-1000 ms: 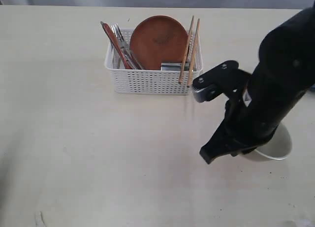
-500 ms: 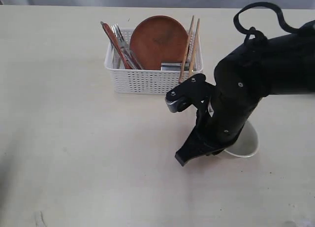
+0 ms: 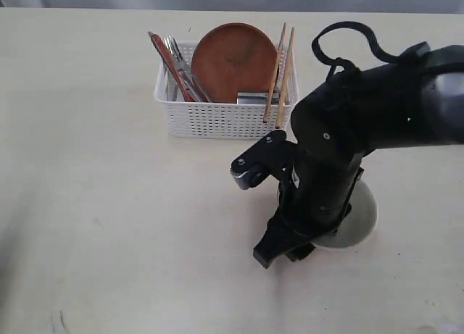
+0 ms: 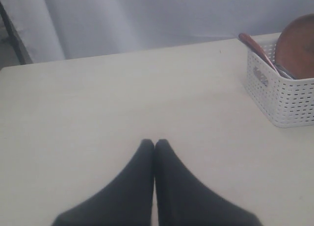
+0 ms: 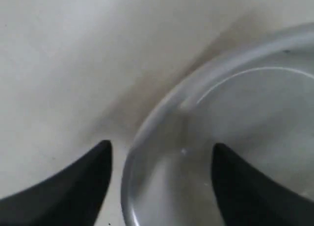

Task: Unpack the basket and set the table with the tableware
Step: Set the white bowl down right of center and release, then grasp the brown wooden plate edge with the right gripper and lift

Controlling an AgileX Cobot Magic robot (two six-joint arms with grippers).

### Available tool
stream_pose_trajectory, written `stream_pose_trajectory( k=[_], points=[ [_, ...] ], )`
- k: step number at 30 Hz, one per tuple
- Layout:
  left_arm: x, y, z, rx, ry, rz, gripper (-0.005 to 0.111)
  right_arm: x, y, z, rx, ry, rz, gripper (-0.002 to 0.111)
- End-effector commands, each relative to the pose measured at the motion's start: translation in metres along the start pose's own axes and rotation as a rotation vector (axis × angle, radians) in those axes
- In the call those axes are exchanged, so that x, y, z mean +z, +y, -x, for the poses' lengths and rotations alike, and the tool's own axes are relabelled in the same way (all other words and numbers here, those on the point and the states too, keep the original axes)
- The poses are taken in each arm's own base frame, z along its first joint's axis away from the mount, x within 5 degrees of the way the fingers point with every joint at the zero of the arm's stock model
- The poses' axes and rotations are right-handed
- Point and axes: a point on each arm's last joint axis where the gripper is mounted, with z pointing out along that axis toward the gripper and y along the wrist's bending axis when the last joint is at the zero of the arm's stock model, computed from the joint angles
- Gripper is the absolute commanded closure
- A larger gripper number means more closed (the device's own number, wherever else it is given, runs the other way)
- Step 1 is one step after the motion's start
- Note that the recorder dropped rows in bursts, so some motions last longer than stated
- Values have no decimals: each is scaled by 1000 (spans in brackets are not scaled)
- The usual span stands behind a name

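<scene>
The pale cream bowl (image 3: 360, 219) stands on the table (image 3: 109, 203) in front of the white basket (image 3: 221, 120). My right gripper (image 5: 162, 146) is open and straddles the bowl's rim (image 5: 147, 123), one finger outside and one inside; in the exterior view the black arm (image 3: 326, 174) covers much of the bowl. The basket holds the brown plate (image 3: 232, 59), two chopsticks (image 3: 281, 66), the reddish spoon (image 3: 168, 59), the steel knife and fork (image 3: 180, 62) and the steel cup (image 3: 254, 98). My left gripper (image 4: 154, 141) is shut and empty over bare table, away from the basket (image 4: 284, 98).
A grey curtain (image 4: 147, 20) hangs behind the table's far edge in the left wrist view. The right arm's cable (image 3: 348, 37) loops above the arm near the basket's right end.
The right arm has moved left and toward the front with the bowl, which has shifted left from the table's right side. The basket and its contents have not moved.
</scene>
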Motion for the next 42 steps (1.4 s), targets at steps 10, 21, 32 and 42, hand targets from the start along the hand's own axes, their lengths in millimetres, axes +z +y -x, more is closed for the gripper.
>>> stream_pose_trajectory(
  k=[10, 21, 32, 42],
  points=[
    [0, 0, -1, -16, -3, -4, 107, -62, -1, 29, -19, 20, -13, 43],
    [0, 0, -1, -16, -3, -4, 107, -151, 1, 55, -47, -319, 1, 64],
    [0, 0, -1, -16, -3, -4, 107, -190, -49, 123, 212, -507, 49, 73],
    [0, 0, -1, -16, -3, -4, 107, -151, -117, 175, 41, -525, 78, 73]
  ],
)
